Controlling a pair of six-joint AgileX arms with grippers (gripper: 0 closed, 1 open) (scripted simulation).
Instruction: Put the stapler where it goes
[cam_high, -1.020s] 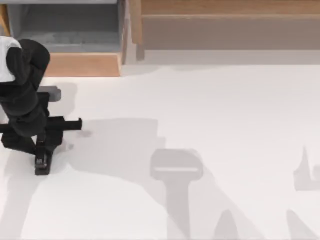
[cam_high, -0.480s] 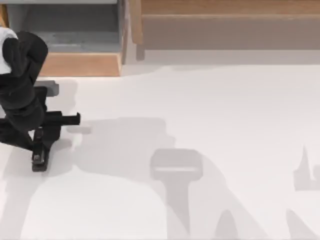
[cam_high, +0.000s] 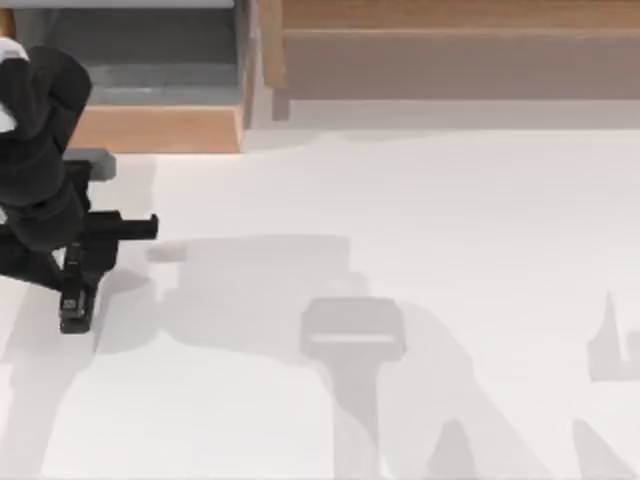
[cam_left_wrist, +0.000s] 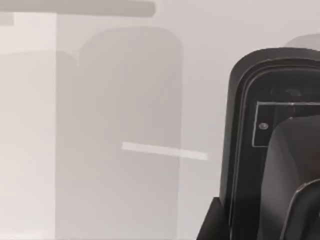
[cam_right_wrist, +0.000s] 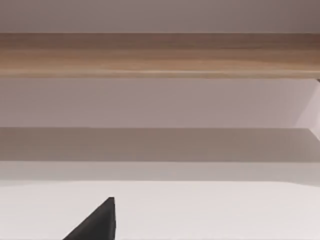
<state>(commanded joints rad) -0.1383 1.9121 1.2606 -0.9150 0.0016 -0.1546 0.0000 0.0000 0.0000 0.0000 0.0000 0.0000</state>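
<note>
One left end effector (cam_high: 80, 258) apparently grips stapler (cam_high: 74, 302) near table's (cam_high: 420, 200) left edge, wide room rightward

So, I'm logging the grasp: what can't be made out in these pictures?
Top view: the left arm hides where the left gripper meets the stapler, so the grip is unclear.
Left wrist view: a black shape, cut off by the edge, too close to identify.
Right wrist view: the right gripper, a black tip, is cut off by the edge.
</note>
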